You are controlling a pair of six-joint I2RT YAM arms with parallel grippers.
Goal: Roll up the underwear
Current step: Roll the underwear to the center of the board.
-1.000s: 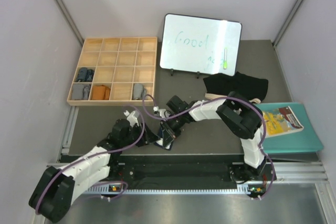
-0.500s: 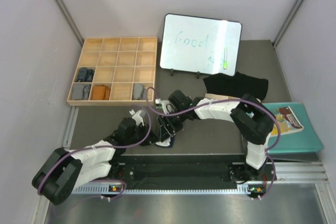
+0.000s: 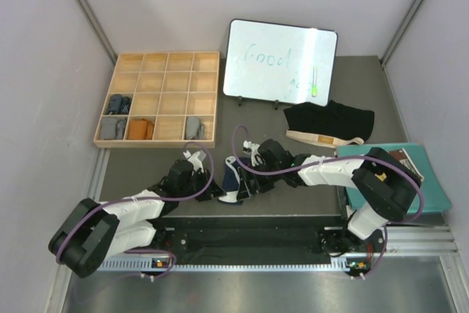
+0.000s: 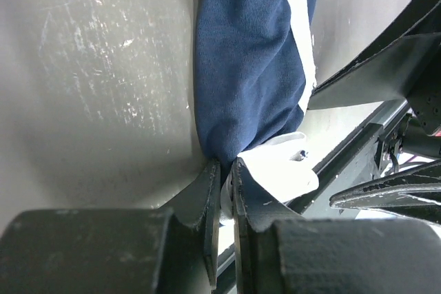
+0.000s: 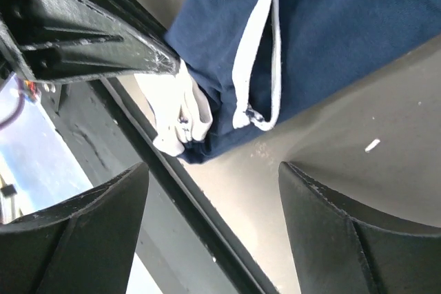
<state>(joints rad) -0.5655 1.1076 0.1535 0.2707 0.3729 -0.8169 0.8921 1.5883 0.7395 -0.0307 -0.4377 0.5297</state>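
From above, the navy underwear [image 3: 233,183] lies as a loose bundle on the table [image 3: 308,196], close to its near edge and between the two arms. The black underwear [image 3: 330,117] lies flat well apart, further back on the right. The left gripper [image 3: 213,190] touches the bundle from the left and the right gripper [image 3: 251,185] sits just beside it on the right. With both crowded around so small a thing, a sideways move by either arm could knock the other or drag the cloth out of shape. In the left wrist view, the left gripper [image 4: 225,178] has its fingers [image 4: 207,191] drawn narrow, pinching only the lower tip of the navy underwear [image 4: 241,67] where the white trim [image 4: 275,170] bunches out. That hold looks thin; a pull would likely slip off the cloth or draw out one layer and undo the roll. In the right wrist view, the right gripper [image 5: 212,170] stands with its fingers [image 5: 358,232] spread wide and holds nothing, so nothing on that side keeps the navy underwear [image 5: 331,32] tight. The white trim [image 5: 255,46] hangs in a slack loop, and a pale end reaches the dark rail [image 5: 179,191] at the table's edge. The soft cloth could spring open, or a nudge could tip that end over the edge.
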